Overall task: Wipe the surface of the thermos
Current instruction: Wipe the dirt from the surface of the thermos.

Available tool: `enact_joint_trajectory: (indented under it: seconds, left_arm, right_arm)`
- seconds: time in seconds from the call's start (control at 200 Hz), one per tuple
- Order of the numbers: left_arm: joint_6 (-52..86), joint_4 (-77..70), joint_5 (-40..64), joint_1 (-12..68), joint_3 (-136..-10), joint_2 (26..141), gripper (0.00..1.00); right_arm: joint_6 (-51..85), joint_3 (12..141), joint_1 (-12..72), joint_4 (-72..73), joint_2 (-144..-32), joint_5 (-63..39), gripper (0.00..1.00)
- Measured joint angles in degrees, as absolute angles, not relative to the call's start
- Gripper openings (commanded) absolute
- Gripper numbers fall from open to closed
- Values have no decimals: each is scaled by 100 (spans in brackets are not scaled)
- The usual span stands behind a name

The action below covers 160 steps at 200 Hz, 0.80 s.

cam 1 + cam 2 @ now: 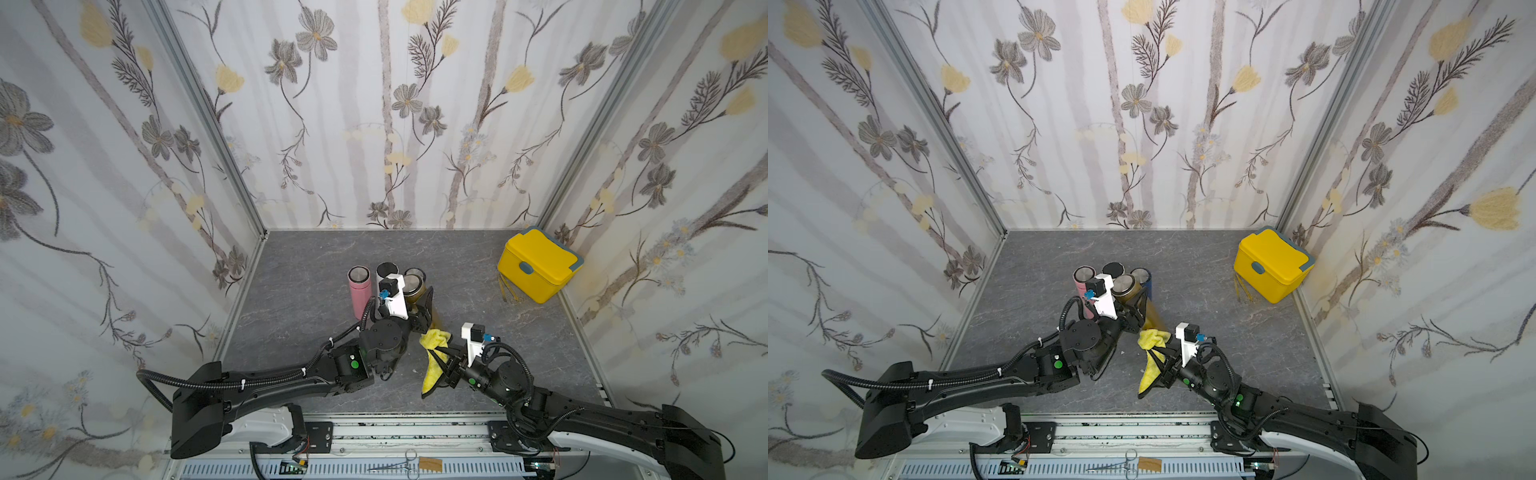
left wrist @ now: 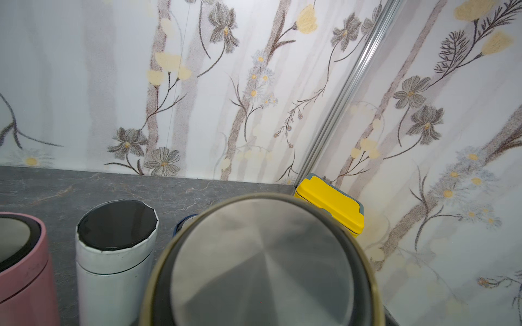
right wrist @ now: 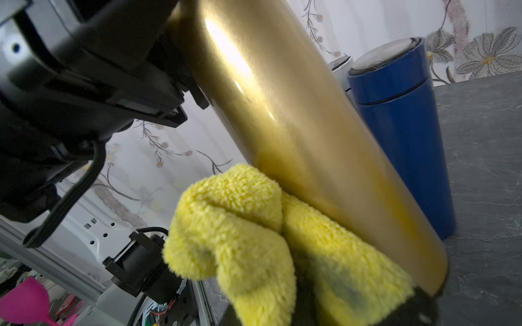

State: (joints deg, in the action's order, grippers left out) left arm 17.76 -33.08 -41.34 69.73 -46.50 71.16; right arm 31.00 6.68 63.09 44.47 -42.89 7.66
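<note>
Gripping gold thermos (image 3: 296,118) upper body in my left gripper (image 1: 419,309), tilted, just right of pink thermos (image 1: 360,293) | rigid, glossy, slippery: clamp above middle | my right gripper (image 1: 442,363) pinches soft yellow cloth (image 3: 254,240) against its lower wall

Four thermoses (image 1: 414,286); one yellow cloth (image 1: 433,357); one yellow box (image 1: 536,266); two arms.

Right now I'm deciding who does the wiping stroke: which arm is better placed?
The right. Its gripper is shut on the yellow cloth, already pressed against the gold thermos. The left gripper is shut on that thermos, holding it tilted, so it is likely best left steadying.
</note>
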Motion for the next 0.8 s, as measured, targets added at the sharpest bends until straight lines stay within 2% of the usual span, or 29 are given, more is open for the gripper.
enact_joint_trajectory:
  seconds: [0.225,0.525,0.799]
  left_arm:
    - [2147,-3159,-4370,7004,-5330,7334,0]
    - [2790,-2425,-4851,7013,-5430,7227,0]
    - [3841,-1439,-5476,7266,-6143,7166,0]
  right_arm:
    - [2934,1671,6320,4128,-4139,932,0]
    - [2976,875,6331,4062,-4204,1144,0]
    - [2950,1793,6436,3900,-4010,1028,0]
